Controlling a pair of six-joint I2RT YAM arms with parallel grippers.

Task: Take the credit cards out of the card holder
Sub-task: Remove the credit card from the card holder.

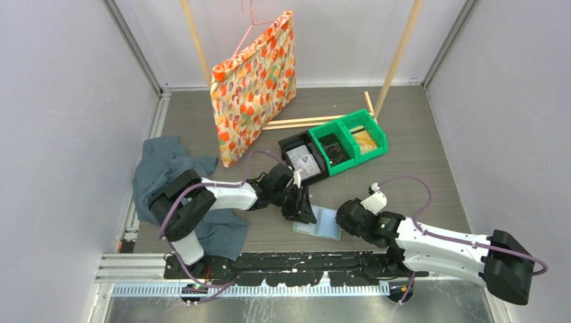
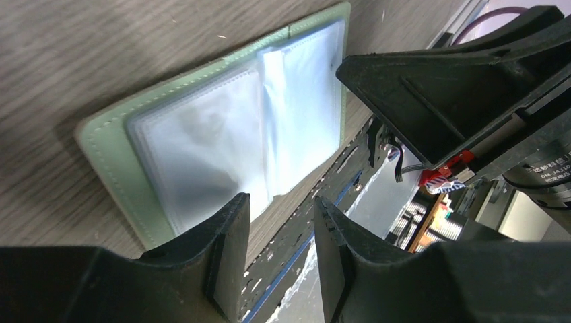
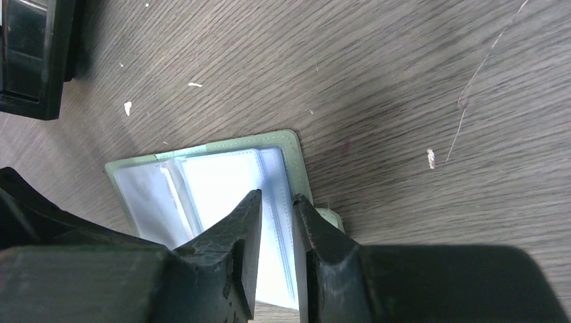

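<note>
The card holder lies opened flat on the worktop, close to its near edge and between the two grippers. Its sage-green cover faces down and its pale, clear sleeves face up. The left gripper stands at the holder's left edge, its jaws partly open with nothing between them. The right gripper is at the right edge, its jaws only narrowly apart over the sleeves. Whether they pinch a sleeve cannot be told.

The worktop is grey-brown wood grain with a few white flecks, closed in by pale walls. Behind the holder sits a black tray with a pictured card or packet in it. Touching it on the right is a green bin of two compartments, the left holding something dark and the right something yellowish. A dark teal cloth is heaped at the left. At the back a floral bag hangs on a pink hanger.
</note>
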